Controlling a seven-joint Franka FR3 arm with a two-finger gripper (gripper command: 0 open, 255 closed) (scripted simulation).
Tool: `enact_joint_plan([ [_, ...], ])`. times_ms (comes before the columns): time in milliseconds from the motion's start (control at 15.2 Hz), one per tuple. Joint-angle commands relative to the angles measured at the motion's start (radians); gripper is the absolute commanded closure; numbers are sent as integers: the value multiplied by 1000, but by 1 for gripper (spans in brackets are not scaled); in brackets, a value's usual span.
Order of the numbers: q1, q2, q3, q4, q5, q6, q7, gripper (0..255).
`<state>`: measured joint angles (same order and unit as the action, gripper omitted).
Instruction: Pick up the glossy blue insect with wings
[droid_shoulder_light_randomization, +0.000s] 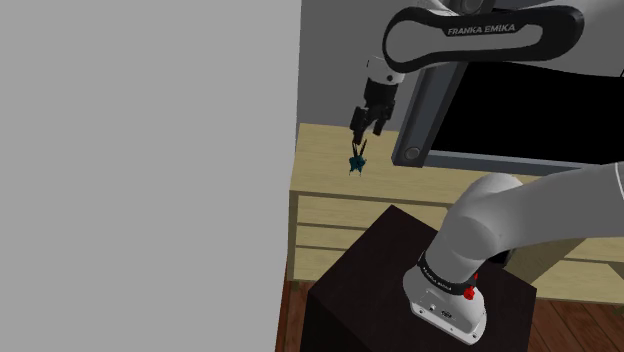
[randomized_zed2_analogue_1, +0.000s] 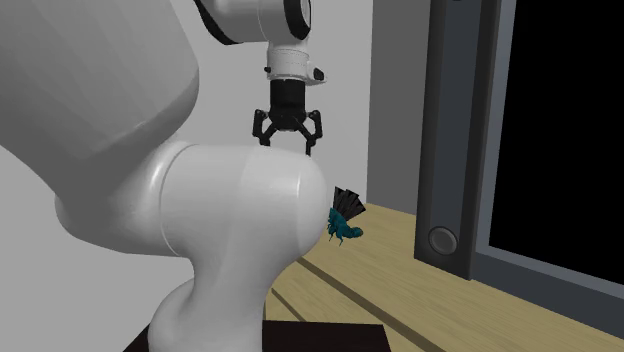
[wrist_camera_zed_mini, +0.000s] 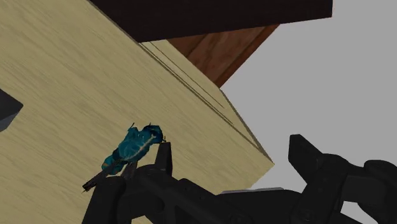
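Pale wood worktop (droid_shoulder_light_randomization: 330, 172) (randomized_zed2_analogue_1: 400, 290) (wrist_camera_zed_mini: 63, 95) carries your insect (droid_shoulder_light_randomization: 355, 163) (randomized_zed2_analogue_1: 345, 228) (wrist_camera_zed_mini: 133, 145). It is glossy teal-blue with dark wings fanned upward. In the second exterior view its body is partly hidden behind the arm's (randomized_zed2_analogue_1: 230, 210) elbow.

Your gripper (droid_shoulder_light_randomization: 365, 128) (randomized_zed2_analogue_1: 287, 143) (wrist_camera_zed_mini: 232, 146) hangs above the insect with the jaws spread wide and nothing between them. The wrist view puts the insect just outside one fingertip (wrist_camera_zed_mini: 164, 153), not in the gap. You cannot tell there whether that tip touches it. In the second exterior view there is clear air between the jaws and the wings.

The insect sits back from the worktop's edge, which the wrist view shows with grooved lines running along it. Drawer fronts (droid_shoulder_light_randomization: 330, 215) are below the worktop in the shoulder view.

Behind the worktop stands a dark grey frame (droid_shoulder_light_randomization: 425, 110) (randomized_zed2_analogue_1: 460, 130) with a round knob (droid_shoulder_light_randomization: 411, 153) (randomized_zed2_analogue_1: 443, 240) low on it, around a black area (droid_shoulder_light_randomization: 530, 110) (randomized_zed2_analogue_1: 570, 130). A grey wall (droid_shoulder_light_randomization: 150, 150) (randomized_zed2_analogue_1: 400, 100) is at the shoulder view's left.

The dark stand (droid_shoulder_light_randomization: 370, 290) is against the drawers, on a reddish wood floor (droid_shoulder_light_randomization: 290, 320).
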<state>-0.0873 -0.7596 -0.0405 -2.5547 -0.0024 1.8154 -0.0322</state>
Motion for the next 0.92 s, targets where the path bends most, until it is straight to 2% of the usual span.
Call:
enact_joint_plan([
  [0, -25, 29, -25, -26, -3, 91, 8, 0],
  [396, -91, 136, -109, -99, 0, 364, 15, 0],
  [660, -118, 238, -174, -123, 25, 550, 4, 0],
  [858, -118, 280, -195, -141, 40, 624, -8, 0],
])
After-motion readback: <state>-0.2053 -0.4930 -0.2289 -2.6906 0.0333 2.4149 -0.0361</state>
